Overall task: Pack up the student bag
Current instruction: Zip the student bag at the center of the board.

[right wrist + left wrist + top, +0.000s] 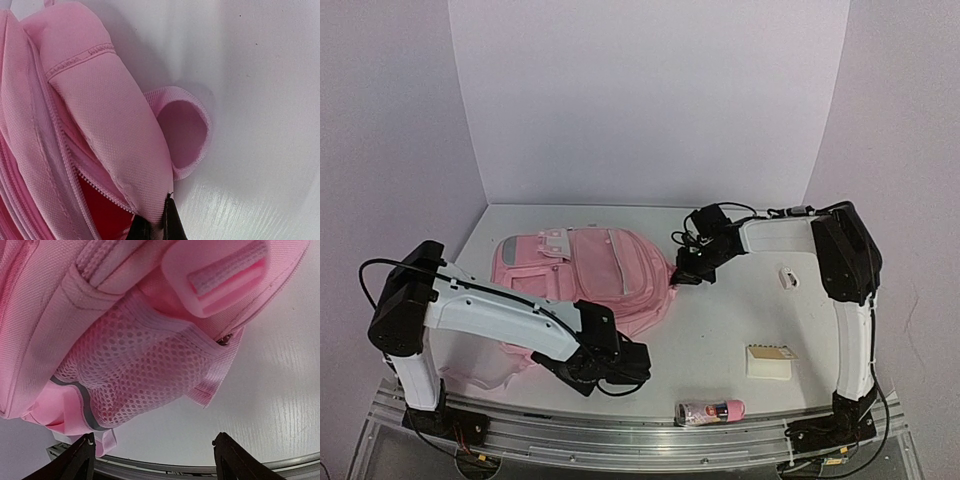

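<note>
at the bag's 3 o'clock edge in the top view, right gripper (159,220) is clenched on the student bag (582,268), pinching the pink flap right beside the zip (64,165). the zip is parted there, with red lining (106,212) showing in the gap. webbing loop (186,131) sits at 1 o'clock from the pinch, lying against the table (720,320). left gripper (155,440) is released: fingers wide apart, nothing between them, low at the bag's 5 o'clock corner. its wrist cam faces the mesh side pocket (145,370), which has a grey strip (85,402) at its 7 o'clock. can't tell if the fingers touch the fabric. bag lies flat, front pockets up, around 10 o'clock from table centre. some pink fabric (485,378) trails to 7 o'clock under the left arm. small white item (787,277) is at 3 o'clock from the right gripper, well apart. cream box (769,361) is at 4 o'clock from table centre. pink bottle (710,411) lies on its side at 6 o'clock, just beside the front rail (620,432).
</note>
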Controlling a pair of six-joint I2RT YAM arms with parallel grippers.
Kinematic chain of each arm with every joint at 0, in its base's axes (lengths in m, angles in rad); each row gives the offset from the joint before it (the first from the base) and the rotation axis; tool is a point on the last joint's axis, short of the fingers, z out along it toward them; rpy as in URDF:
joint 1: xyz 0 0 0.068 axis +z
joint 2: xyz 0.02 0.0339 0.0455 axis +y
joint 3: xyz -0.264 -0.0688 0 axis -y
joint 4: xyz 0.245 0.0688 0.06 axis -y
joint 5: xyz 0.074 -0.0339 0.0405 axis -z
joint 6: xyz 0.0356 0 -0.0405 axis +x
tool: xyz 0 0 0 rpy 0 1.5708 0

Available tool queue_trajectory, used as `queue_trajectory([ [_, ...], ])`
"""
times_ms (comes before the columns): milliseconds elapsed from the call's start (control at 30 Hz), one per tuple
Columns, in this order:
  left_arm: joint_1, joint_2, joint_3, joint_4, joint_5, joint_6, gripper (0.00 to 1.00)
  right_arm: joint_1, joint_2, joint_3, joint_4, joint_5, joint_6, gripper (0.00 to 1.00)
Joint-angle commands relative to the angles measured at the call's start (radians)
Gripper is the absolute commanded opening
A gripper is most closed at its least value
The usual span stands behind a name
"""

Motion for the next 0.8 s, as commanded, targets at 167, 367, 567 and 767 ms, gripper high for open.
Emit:
queue_trajectory([
  [167,-0.004,0.062,-0.011,-0.128,-0.148,0.017,0.78,-0.062,0.018,0.065,-0.031,0.000,0.005,0.00],
  [367,0.035,0.073,-0.076,-0.128,-0.215,-0.024,0.70,-0.074,0.034,0.070,-0.033,0.001,0.001,0.00],
  [567,0.058,0.110,-0.057,-0.112,-0.291,-0.031,0.42,-0.080,0.057,0.101,-0.036,-0.012,0.009,0.00],
  [767,0.104,0.067,-0.089,-0.088,-0.346,-0.053,0.03,-0.083,0.070,0.122,-0.040,-0.019,0.001,0.00],
])
